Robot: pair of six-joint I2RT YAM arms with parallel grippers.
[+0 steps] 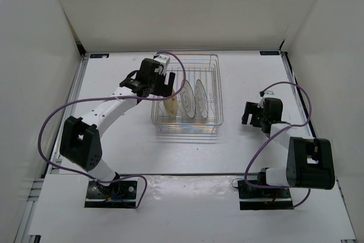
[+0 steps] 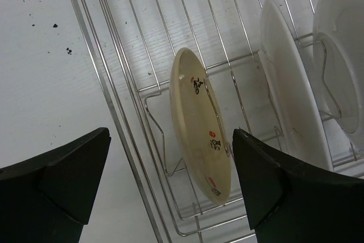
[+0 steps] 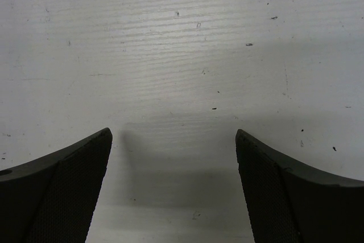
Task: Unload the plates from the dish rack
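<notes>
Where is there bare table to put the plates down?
Bare table lies between the dish rack and the right gripper, and in front of the rack toward the near edge. The rack's left side is crowded by the left gripper over the plates.

2 arms, left tool [image 2: 171,140] stretched forward, right tool [image 3: 173,135] near its base (both spread wide)

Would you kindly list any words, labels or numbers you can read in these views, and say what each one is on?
Nothing is legible.
Tan plate: dark and red marks, possibly characters, too blurred to read.
Two dark tags at the table's far corners: too small to read.
White plates and rack: no writing seen.
</notes>
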